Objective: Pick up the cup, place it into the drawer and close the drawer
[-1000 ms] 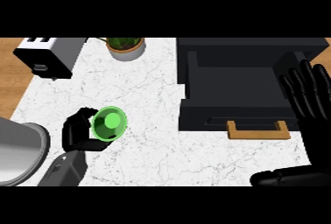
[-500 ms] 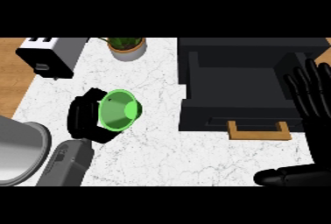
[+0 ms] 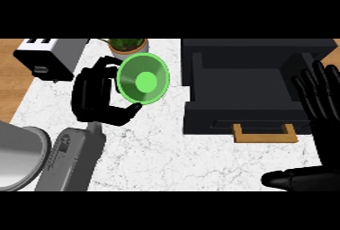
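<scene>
The left hand [image 3: 100, 96] grasps the green cup [image 3: 143, 78], its opening toward the camera, above the marble desk [image 3: 172, 152], just left of the open black drawer [image 3: 249, 96], while the right hand [image 3: 322, 96] rests released, fingers straight, at the drawer's right edge

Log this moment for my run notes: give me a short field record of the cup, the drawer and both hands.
cup: green cup, off the counter, its opening tilted toward the camera
left hand: left hand curled round the cup
right hand: right hand open, fingers up, at the view's right edge
drawer: black drawer open, nothing in it, wooden handle toward the robot
cup versus drawer: cup left of the drawer, not yet in it
</scene>
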`<state>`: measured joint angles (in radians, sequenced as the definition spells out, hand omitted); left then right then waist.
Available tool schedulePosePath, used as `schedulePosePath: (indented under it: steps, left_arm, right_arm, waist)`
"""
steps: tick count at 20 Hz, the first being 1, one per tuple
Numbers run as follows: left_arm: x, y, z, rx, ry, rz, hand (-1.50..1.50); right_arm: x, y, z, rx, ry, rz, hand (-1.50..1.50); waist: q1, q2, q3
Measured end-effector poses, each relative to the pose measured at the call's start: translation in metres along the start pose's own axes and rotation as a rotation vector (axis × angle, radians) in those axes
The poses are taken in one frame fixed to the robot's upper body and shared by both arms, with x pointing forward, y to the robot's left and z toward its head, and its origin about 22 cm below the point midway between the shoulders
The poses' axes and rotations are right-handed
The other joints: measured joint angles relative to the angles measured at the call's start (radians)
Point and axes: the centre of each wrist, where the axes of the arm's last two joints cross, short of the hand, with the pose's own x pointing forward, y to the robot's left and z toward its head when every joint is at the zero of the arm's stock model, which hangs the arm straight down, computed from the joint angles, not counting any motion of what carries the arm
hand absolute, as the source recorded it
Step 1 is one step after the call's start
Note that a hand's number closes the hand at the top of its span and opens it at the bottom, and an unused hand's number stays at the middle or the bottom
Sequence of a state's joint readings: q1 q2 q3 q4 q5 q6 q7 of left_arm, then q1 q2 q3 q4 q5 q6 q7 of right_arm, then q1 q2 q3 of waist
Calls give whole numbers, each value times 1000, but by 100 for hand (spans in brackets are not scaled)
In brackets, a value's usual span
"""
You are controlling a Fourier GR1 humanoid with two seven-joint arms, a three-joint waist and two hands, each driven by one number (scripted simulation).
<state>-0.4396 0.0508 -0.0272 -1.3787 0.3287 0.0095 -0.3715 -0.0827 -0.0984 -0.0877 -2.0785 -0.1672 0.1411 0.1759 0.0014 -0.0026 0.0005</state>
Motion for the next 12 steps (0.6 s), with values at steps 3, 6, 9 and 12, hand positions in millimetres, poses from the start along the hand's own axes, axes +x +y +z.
schedulePosePath:
  steps: [3,6,9,12]
  left_arm:
    - [13,-18,-19,-18,3,-10,150]
    - [23,-31,-42,-29,3,-27,150]
    - [26,-55,-62,-38,3,-54,150]
    - [32,-70,-75,-52,4,-80,150]
  right_arm:
    - [-2,3,3,-2,-11,-1,-150]
    - [-4,4,-1,-2,-10,1,-150]
    - [2,3,2,5,-11,1,-150]
    - [4,2,-2,5,-9,-7,-150]
  waist:
    - [-3,1,0]
    - [-5,2,0]
    - [-9,2,0]
    - [-9,3,0]
